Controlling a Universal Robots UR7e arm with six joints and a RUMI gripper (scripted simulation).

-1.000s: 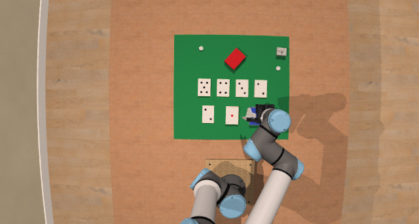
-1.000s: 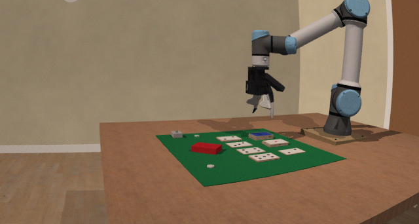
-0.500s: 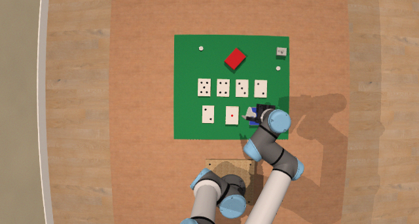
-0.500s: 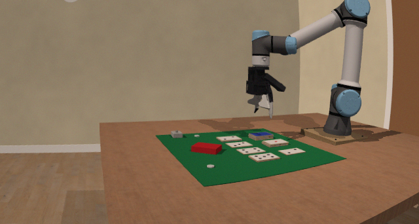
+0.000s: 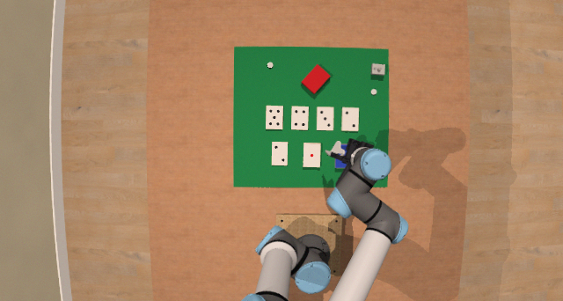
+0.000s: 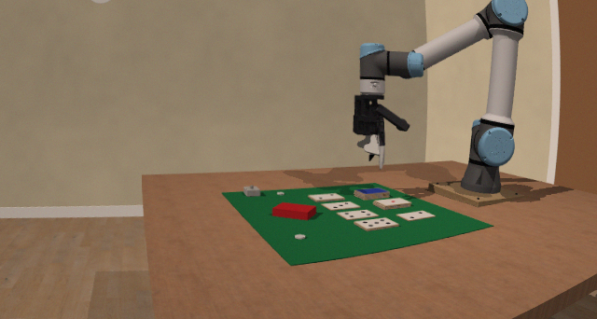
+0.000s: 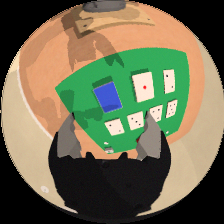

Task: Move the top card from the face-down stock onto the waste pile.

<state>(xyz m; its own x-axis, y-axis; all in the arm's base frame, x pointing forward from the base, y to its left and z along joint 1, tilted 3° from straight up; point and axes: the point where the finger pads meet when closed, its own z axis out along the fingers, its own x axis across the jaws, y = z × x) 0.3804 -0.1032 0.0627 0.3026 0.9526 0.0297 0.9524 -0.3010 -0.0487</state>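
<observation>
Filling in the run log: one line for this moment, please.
phase: approach | gripper: open, empty, high above stock | top card: not yet taken | waste pile: untouched

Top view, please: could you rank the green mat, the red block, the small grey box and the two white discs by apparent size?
1. Green mat
2. Red block
3. Small grey box
4. The two white discs, which look alike, so I leave them unranked.
</observation>
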